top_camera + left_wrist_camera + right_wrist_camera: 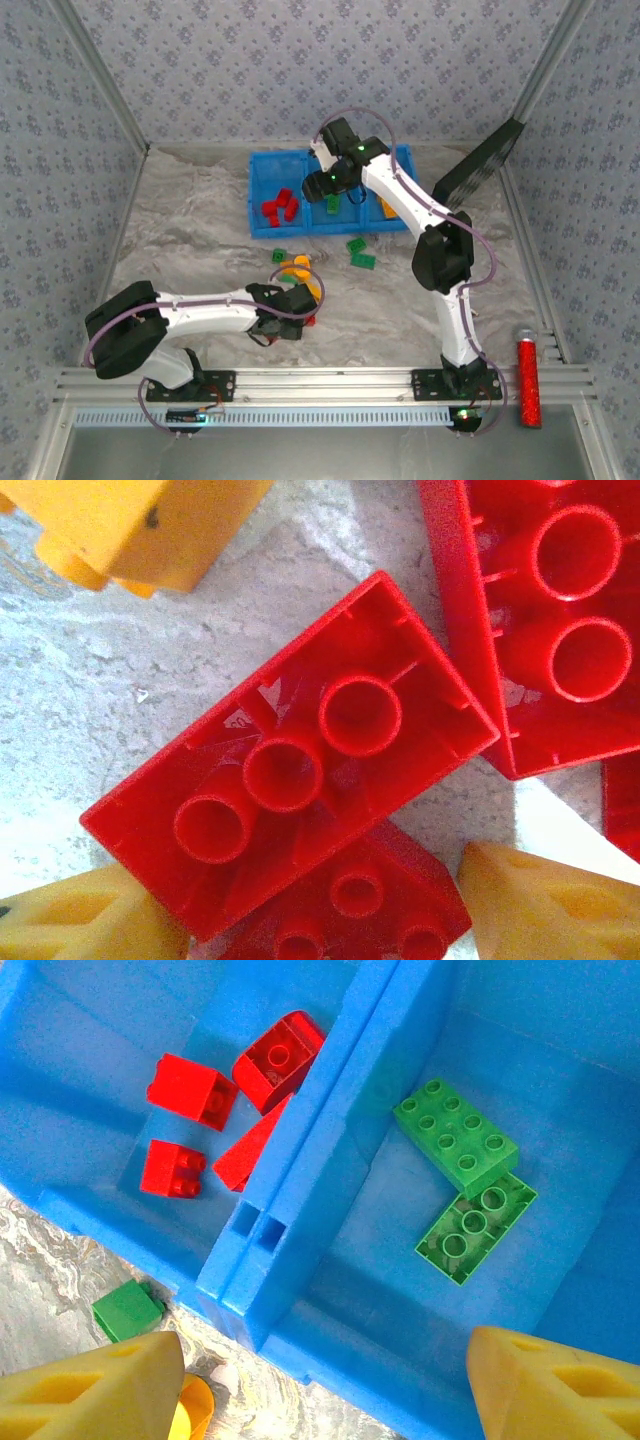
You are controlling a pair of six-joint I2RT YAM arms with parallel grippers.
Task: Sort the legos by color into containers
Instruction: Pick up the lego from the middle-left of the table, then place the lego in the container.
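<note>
No readable text or numbers on the legos (455, 1135) or the containers (310, 1190)

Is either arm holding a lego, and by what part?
Neither. The right gripper hangs open over green bricks; left gripper, jaws open, straddles upturned red bricks, gripping none.

Blue tray (262, 190) sits at worktop's far edge. I count four red legos (190, 1090) in its left compartment and two green legos (455, 1135) in the middle one, one studs-down. Loose green bricks (357, 252) lie just before it. Orange bricks (300, 266) and upside-down red bricks (290, 770) are piled mid-worktop.
</note>
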